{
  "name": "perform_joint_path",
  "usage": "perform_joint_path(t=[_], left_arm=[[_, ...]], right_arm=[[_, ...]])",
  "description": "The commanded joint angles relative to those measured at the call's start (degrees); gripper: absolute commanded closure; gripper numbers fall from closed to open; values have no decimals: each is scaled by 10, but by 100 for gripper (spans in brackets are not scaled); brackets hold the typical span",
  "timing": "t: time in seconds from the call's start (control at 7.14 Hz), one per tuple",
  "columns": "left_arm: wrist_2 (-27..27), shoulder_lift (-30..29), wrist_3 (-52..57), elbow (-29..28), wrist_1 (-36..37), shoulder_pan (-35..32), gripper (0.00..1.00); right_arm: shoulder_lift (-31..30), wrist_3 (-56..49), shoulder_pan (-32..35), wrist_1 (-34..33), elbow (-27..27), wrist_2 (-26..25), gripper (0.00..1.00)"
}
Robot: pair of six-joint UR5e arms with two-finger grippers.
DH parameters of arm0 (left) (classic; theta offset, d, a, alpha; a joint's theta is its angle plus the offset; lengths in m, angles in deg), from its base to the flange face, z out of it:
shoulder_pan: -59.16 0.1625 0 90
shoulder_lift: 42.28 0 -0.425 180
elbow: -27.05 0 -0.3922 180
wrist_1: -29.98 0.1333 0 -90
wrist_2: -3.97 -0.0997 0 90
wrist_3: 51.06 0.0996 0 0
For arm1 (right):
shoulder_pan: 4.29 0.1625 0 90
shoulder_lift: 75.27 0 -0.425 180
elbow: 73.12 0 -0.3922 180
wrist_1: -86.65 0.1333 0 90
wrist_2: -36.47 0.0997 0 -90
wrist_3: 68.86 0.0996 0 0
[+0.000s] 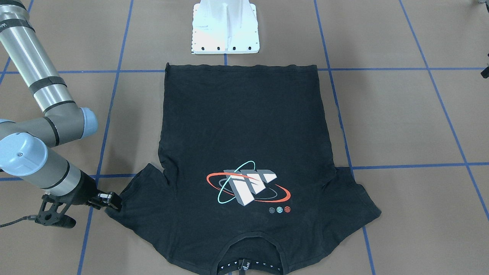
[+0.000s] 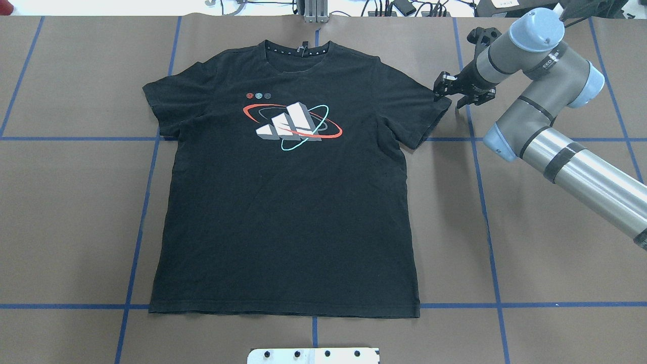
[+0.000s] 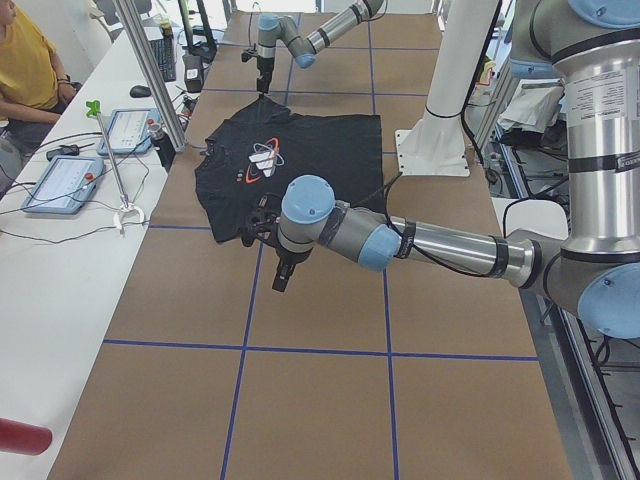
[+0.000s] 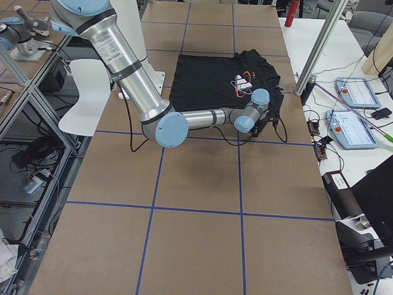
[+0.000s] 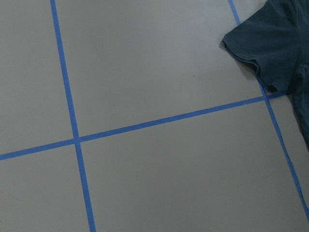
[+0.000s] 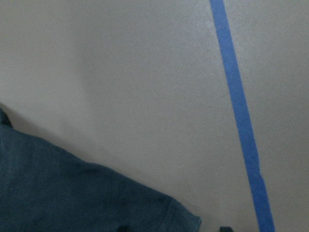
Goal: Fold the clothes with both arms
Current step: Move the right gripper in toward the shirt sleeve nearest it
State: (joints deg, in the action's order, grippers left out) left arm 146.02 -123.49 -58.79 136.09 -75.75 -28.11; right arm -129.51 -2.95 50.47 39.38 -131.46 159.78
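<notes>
Black T-shirt (image 2: 283, 217) lies flat on the table (image 2: 546, 253), logo up, collar on the far side. Right gripper (image 2: 447, 91) touches the right sleeve's edge, jaws apart. Left gripper (image 3: 287, 263) hangs near the left sleeve; its jaws stand wide open.

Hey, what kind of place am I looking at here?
Most likely a robotics lab or test cell. The robot's right arm works over a paper-covered table marked with a blue tape grid, and a side bench holds control pendants and cables.
</notes>
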Motion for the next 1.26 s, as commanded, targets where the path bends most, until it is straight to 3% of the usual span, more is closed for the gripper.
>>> perform_joint_path(t=[0.0, 1.12], left_arm=[[1, 0, 0, 1, 0, 0, 0], [2, 0, 0, 1, 0, 0, 0]], right_arm=[[-1, -3, 0, 0, 1, -2, 34], [4, -7, -1, -4, 0, -30, 41]])
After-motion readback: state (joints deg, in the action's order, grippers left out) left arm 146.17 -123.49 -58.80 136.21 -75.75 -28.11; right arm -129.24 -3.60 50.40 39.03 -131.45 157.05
